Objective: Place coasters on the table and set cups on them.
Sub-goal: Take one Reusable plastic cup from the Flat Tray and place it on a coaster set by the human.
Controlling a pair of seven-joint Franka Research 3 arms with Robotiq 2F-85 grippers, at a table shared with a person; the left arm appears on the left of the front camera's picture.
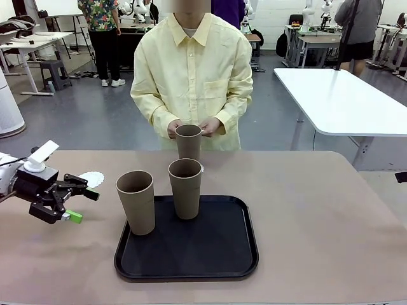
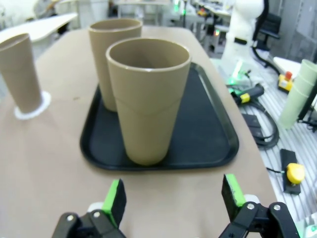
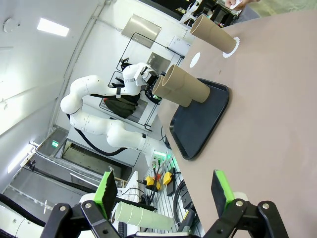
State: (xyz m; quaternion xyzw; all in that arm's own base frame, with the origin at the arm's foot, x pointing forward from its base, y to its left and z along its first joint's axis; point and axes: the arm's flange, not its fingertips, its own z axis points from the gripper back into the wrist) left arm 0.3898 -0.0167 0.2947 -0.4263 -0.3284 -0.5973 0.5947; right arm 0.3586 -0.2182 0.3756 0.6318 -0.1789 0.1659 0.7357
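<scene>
Left gripper (image 2: 173, 193) (jaws apart) faces nearest cup (image 2: 147, 101), standing rim up

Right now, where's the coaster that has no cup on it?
In the front view the bare coaster lies on the table, on its left side, just beyond the left gripper and left of the nearer cup standing on the tray.

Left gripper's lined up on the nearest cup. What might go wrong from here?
1. The near cup is tall and stands by the tray edge; a finger of the open left gripper clipping it may tip it.
2. The second cup stands close behind, so a push could knock both.
3. The free coaster lies beside the gripper; the arm may sweep it askew.
</scene>
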